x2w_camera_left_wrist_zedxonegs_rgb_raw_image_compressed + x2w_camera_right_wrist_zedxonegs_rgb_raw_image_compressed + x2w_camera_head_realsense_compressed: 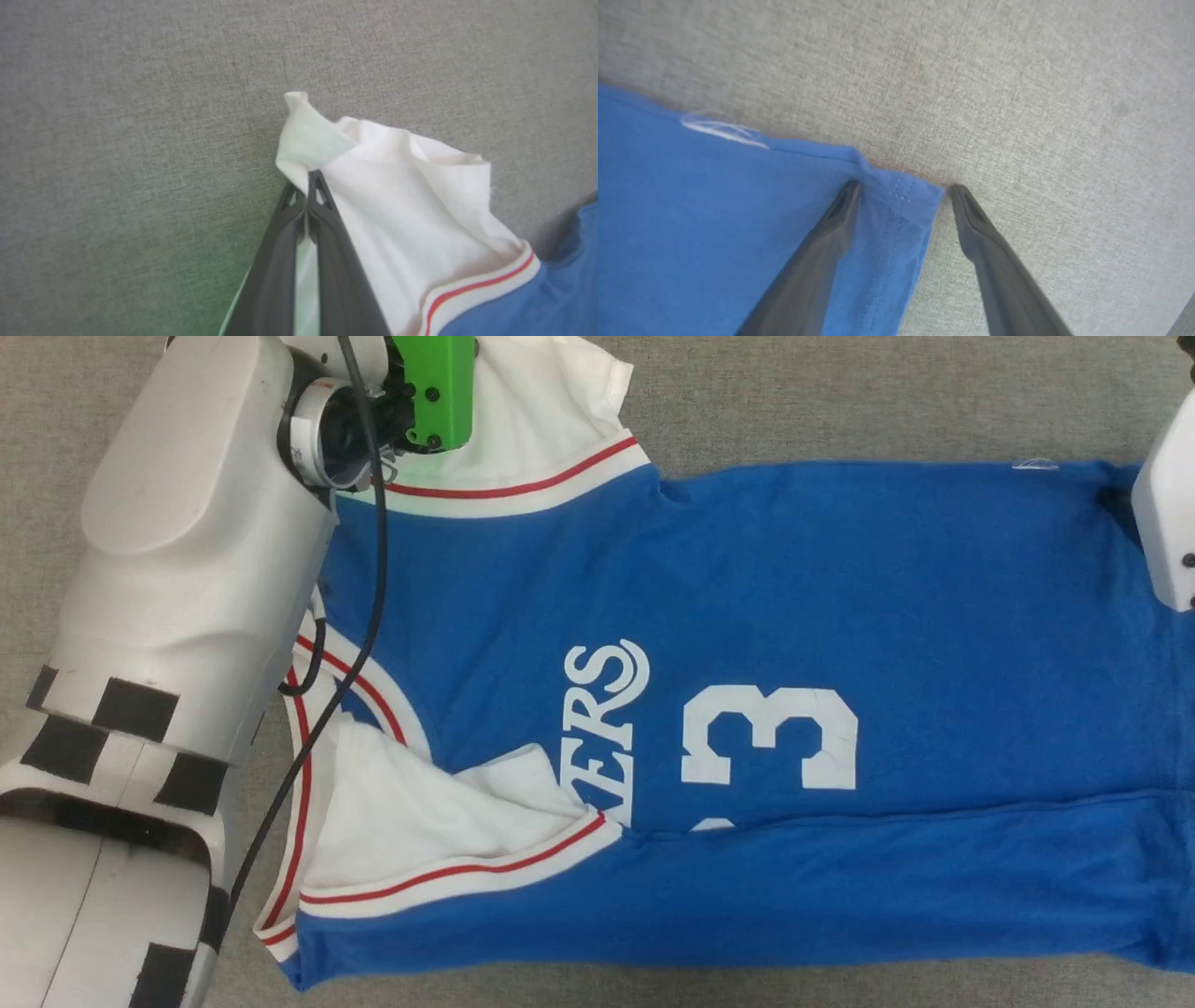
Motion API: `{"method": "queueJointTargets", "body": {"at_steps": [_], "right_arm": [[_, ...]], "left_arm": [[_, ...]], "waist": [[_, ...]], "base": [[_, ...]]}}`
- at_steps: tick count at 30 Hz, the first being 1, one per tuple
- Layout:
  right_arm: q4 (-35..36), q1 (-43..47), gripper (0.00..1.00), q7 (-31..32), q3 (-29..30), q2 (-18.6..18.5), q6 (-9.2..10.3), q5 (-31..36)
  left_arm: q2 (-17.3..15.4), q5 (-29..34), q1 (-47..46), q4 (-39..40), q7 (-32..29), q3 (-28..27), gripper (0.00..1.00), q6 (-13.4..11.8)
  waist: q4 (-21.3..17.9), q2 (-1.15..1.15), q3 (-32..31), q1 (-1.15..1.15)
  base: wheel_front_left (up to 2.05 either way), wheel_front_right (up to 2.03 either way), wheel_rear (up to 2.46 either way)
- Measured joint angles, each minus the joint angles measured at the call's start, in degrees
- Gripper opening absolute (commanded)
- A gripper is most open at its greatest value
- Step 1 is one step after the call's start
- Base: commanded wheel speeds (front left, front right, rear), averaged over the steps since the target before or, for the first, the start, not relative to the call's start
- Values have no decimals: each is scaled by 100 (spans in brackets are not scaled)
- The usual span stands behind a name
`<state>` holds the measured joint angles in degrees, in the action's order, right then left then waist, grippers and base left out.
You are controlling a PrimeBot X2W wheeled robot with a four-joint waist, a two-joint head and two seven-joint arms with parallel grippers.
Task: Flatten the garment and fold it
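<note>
Your garment (840, 569) lies spread front-up on the grey cloth surface (887, 392), its near edge folded over the body. Your left gripper (307, 186) is pinched together on the far white sleeve's edge; your right gripper (903, 196) stands spread, one finger on the blue hem corner, the other on the surface just beside it

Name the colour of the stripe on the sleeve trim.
Red, on white trim; clearest in the head view.
</note>
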<state>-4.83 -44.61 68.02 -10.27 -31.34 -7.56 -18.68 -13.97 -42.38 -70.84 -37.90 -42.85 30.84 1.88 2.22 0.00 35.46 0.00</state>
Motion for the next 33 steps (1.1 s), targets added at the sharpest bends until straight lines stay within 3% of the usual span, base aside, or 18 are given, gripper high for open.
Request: {"method": "queueJointTargets", "body": {"at_steps": [1, 2, 10, 23, 29, 33], "right_arm": [[-12, 1, 36, 33, 37, 8, -1, -13], [-15, -1, 0, 59, 65, 25, -1, -25], [-149, 126, 0, -333, 316, 243, -1, -26], [-252, 1088, 0, -1647, 902, 497, 0, -347], [-285, 1837, 0, -1905, 1067, 603, 0, -514], [-303, 2326, 0, -1980, 1145, 668, 0, -580]], "left_arm": [[-14, -2, 21, 42, -1, -4, 0, -1], [-33, -4, 49, 91, -2, -7, 0, -16], [-101, -192, 360, 450, 135, -78, 0, -18], [-528, -441, 1435, 1417, 697, -392, 0, 36], [-746, -669, 2354, 2154, 776, -515, 0, -116], [-949, -766, 3191, 2699, 865, -623, 0, -355]], "waist": [[6, 0, 6, 0], [7, 0, 4, 0], [-20, 0, -146, 0], [-77, 0, -1187, 0], [-87, 0, -1725, -1], [-84, 0, -2074, -1]], "base": [[0, 0, 0], [0, 0, 0], [0, 0, 0], [0, 0, 0], [0, 0, 0], [0, 0, 0]]}}
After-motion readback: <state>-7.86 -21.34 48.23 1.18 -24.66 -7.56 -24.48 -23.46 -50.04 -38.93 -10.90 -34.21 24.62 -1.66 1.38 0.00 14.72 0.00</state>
